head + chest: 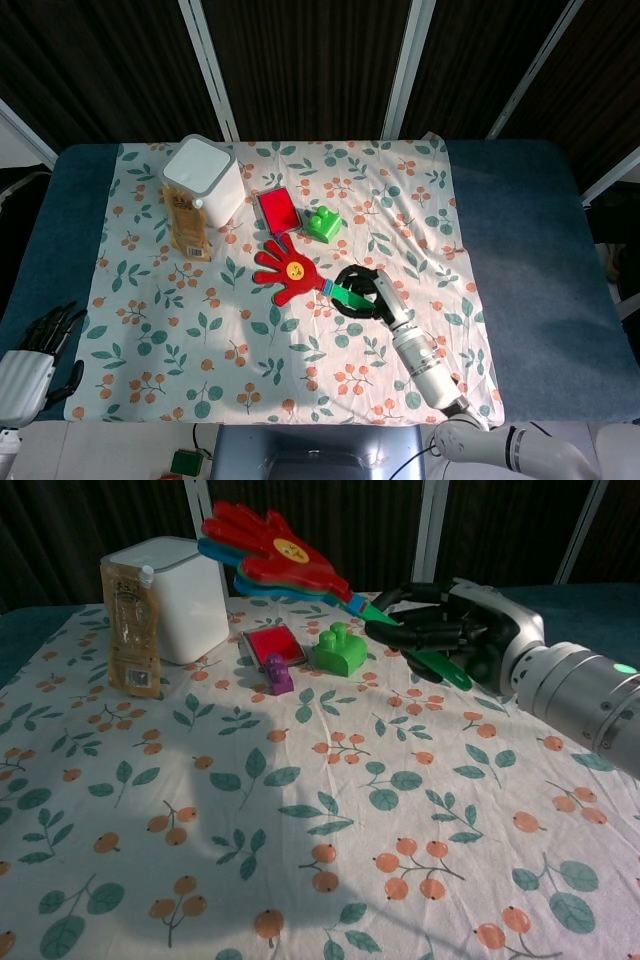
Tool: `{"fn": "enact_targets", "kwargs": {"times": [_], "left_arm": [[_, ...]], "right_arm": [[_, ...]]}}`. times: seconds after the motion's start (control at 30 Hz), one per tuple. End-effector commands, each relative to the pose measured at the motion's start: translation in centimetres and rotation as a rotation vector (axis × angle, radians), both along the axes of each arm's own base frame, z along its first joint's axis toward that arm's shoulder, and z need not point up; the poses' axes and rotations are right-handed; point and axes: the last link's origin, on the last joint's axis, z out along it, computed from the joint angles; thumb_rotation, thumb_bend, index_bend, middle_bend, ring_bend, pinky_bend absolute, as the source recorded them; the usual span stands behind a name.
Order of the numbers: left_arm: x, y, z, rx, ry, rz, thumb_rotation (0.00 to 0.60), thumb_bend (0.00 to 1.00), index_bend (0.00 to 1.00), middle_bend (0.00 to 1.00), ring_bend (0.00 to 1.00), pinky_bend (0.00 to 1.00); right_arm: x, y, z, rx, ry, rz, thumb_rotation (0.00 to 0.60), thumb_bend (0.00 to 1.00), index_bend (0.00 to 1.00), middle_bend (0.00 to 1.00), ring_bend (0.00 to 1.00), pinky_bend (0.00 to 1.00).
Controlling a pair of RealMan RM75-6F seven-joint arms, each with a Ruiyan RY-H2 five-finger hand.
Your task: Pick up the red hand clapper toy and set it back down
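The red hand clapper toy [283, 270] [275, 552] hangs well above the cloth, its red palm with a yellow smiley face pointing left and its green handle running back to the right. My right hand [365, 295] [450, 632] grips that green handle, fingers curled around it. In the chest view the toy sits high in front of the dark curtain. My left hand [38, 338] rests off the cloth at the table's near left corner, fingers apart, holding nothing; the chest view does not show it.
A white box [204, 178] [167, 595] with an orange sachet [189, 230] [129, 625] leaning on it stands at the back left. A red tray [279, 211] [273, 643], a purple piece [277, 673] and a green block [323, 223] [340, 650] lie mid-cloth, below the lifted toy.
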Motion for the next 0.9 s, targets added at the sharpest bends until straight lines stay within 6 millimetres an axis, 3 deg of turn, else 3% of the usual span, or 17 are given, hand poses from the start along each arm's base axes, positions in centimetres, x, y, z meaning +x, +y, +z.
{"fn": "enact_targets", "kwargs": {"times": [0.03,0.2,0.37,0.47,0.63,0.77,0.9], "left_arm": [[0.0,0.1,-0.1,-0.001,0.003,0.004,0.600,0.51,0.00,0.00,0.00,0.14],[0.0,0.3,-0.3,-0.006,0.008,0.006,0.600,0.51,0.00,0.00,0.00,0.14],[0.1,0.2,-0.4,-0.006,0.010,0.005,0.600,0.51,0.00,0.00,0.00,0.14],[0.1,0.3,-0.3,-0.003,0.009,0.006,0.600,0.51,0.00,0.00,0.00,0.14],[0.0,0.3,-0.2,0.000,0.007,0.009,0.600,0.51,0.00,0.00,0.00,0.14],[0.0,0.2,-0.2,-0.001,0.007,0.005,0.600,0.51,0.00,0.00,0.00,0.14],[0.0,0.2,-0.2,0.000,0.009,0.007,0.600,0.51,0.00,0.00,0.00,0.14]], "right_arm": [[-2.3,0.6,2.9,-0.119,-0.094,0.143,0.600,0.52,0.84,0.81,0.89,0.98],[-3.1,0.1,1.6,-0.058,0.034,0.134,0.600,0.52,0.84,0.81,0.89,0.99],[-4.6,-0.6,-1.7,0.041,0.410,0.097,0.600,0.52,0.84,0.81,0.90,0.99],[-4.7,-0.4,-2.7,0.073,0.523,0.096,0.600,0.53,0.84,0.81,0.90,0.99],[-2.5,0.6,-1.2,0.086,0.365,0.092,0.600,0.52,0.84,0.81,0.90,0.99],[-1.1,1.1,1.9,-0.010,0.149,0.113,0.600,0.52,0.84,0.81,0.90,0.99],[-1.4,1.6,3.8,-0.075,-0.015,0.125,0.600,0.52,0.84,0.81,0.90,0.99]]}}
